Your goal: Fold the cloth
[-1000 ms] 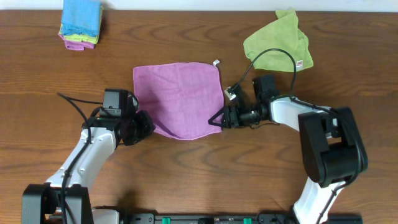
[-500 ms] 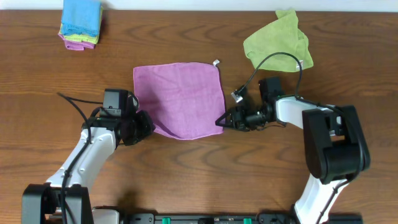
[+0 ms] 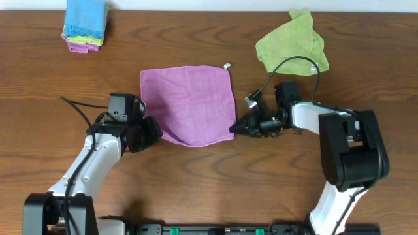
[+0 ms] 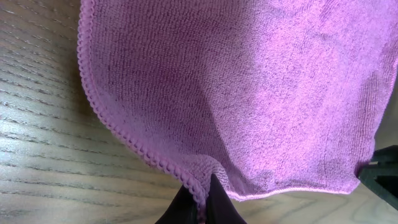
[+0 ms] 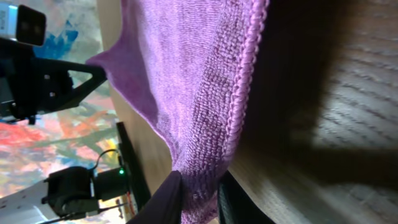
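**Figure: Left gripper pinched on the near edge of the cloth, right gripper still closing on it, seen from overhead and from each wrist**

The work surface is a table [image 3: 196,189] of dark brown wood with grain running left to right. A pale strip [image 3: 196,5] borders its far edge. The cloth [image 3: 188,104], purple and roughly square, lies flat near the middle of the table, with a small white tag [image 3: 226,66] at its far right corner.

The left gripper [image 3: 151,130] sits at the near left corner of the cloth. In the left wrist view its jaws are closed tight on a small raised fold of the stitched hem. The right gripper [image 3: 234,128] sits at the near right corner. In the right wrist view its two dark fingers [image 5: 168,199] stand close together with the hem not yet nipped between them, and the cloth edge rises slightly off the wood there.

A crumpled green cloth [image 3: 290,46] lies towards the far right, well apart from the purple one. A folded stack topped by a blue cloth [image 3: 85,23] rests at the far left corner.

Past the table edge, the right wrist view shows blurred patches of colour and a dark unit with a small green light [image 5: 119,172]. Nothing more of the room can be made out.
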Action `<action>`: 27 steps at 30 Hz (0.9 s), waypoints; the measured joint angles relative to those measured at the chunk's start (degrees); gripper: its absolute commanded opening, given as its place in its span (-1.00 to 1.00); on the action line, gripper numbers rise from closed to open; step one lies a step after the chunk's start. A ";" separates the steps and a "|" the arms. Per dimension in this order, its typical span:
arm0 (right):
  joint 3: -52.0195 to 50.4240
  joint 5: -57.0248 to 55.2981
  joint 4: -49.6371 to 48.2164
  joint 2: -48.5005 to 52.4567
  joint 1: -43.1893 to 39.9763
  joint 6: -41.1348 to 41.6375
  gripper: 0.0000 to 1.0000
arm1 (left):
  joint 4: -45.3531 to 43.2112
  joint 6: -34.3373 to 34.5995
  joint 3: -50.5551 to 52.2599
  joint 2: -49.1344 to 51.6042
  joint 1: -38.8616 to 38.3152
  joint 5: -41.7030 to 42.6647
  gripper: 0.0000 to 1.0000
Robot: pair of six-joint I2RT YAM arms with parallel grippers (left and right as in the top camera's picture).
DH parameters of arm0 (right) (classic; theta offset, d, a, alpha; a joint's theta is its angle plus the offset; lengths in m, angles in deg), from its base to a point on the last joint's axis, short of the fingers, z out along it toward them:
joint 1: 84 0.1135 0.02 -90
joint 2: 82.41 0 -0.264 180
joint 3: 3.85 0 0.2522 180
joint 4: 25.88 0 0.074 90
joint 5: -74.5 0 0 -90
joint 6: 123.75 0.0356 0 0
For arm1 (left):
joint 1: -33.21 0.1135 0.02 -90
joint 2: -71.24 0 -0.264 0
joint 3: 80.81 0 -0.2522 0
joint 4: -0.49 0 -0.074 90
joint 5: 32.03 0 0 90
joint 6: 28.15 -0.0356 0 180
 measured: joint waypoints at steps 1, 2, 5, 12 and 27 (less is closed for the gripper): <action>0.00 0.35 0.15 0.00 0.00 0.04 -0.76 | 0.00 0.00 0.00 0.00 0.00 -0.11 -0.89; 0.00 0.59 0.44 0.00 0.00 0.07 -0.88 | 0.00 0.00 0.00 0.00 0.00 -0.15 -0.89; -0.02 1.07 1.11 0.00 0.00 0.02 -0.93 | 0.00 0.00 0.00 0.00 0.00 -0.35 -0.88; -0.07 1.53 3.89 -0.35 0.00 -0.15 -0.54 | -0.33 0.00 -0.02 0.00 0.00 -0.37 -0.89; -0.28 -0.57 10.23 -6.69 -0.15 -2.67 -0.29 | -0.39 0.00 -0.74 0.00 0.00 -0.35 -0.88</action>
